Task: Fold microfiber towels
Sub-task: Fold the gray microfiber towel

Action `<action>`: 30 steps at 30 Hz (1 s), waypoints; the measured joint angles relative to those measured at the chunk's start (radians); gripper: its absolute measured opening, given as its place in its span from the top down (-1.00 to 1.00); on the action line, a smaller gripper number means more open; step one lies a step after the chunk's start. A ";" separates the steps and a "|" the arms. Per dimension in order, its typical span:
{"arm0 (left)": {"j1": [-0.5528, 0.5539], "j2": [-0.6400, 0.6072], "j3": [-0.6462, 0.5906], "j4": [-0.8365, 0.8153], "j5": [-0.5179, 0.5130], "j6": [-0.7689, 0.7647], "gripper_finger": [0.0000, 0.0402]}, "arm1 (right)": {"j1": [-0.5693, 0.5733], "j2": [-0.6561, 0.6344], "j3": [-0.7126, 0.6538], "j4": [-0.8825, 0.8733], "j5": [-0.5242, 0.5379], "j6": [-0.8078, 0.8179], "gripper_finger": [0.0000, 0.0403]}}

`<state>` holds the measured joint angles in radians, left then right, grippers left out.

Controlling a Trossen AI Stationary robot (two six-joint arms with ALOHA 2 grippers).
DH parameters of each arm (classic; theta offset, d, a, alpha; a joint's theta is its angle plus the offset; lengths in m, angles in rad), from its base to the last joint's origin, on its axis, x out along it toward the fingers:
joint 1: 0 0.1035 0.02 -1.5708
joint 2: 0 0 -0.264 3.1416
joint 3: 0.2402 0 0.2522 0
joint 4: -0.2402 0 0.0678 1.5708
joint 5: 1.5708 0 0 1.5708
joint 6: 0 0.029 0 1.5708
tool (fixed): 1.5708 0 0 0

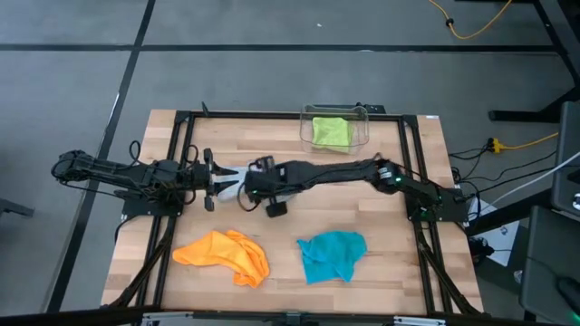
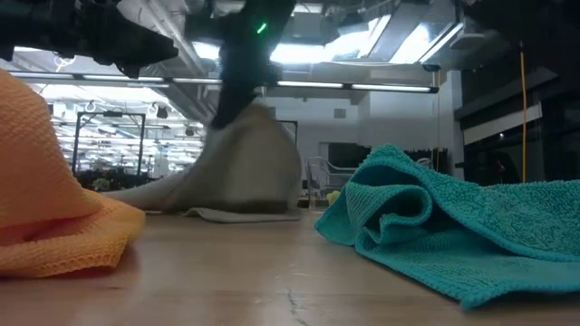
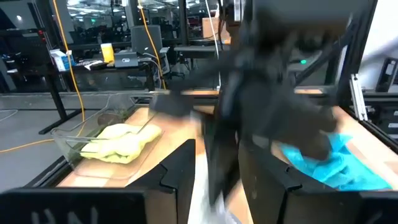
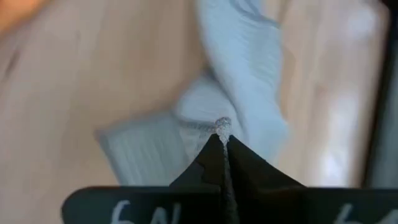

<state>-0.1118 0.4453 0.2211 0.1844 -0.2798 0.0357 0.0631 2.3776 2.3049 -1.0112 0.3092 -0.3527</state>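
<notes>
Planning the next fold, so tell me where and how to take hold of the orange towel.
Grip the orange towel at the thin outer edge toward the left arm, coming straight down from above. It lies crumpled on the table, bunched thicker toward the teal towel, so the flatter edge should pinch more cleanly. The left gripper is nearest.

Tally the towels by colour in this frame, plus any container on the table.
Grey-blue towel: 1
Lime green towel: 1
Orange towel: 1
Teal towel: 1
Clear plastic bin: 1
Total: 5
</notes>
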 joint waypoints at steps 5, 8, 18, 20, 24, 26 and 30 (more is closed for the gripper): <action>0.000 0.000 0.000 0.122 0.025 -0.008 0.43 | -0.010 -0.130 -0.008 -0.092 0.015 0.031 0.97; -0.003 0.000 0.001 0.206 0.074 -0.020 0.43 | -0.014 -0.181 -0.009 -0.115 0.016 0.030 0.98; -0.020 0.007 0.001 0.251 0.090 -0.055 0.43 | -0.013 -0.338 0.003 0.097 0.021 -0.053 0.98; -0.020 0.009 0.001 0.257 0.088 -0.053 0.43 | -0.013 -0.363 0.004 0.190 0.021 -0.094 0.98; -0.020 0.009 0.001 0.269 0.088 -0.052 0.43 | -0.013 -0.381 0.004 0.280 0.023 -0.148 0.98; -0.020 0.009 0.001 0.275 0.088 -0.052 0.43 | -0.013 -0.381 0.004 0.288 0.029 -0.152 0.98; -0.019 0.011 0.001 0.277 0.067 -0.052 0.43 | -0.013 -0.380 0.004 0.288 0.028 -0.154 0.98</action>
<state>-0.1310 0.4562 0.2218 0.4611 -0.2128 -0.0162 0.0498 1.9976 2.3093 -0.7235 0.3370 -0.5063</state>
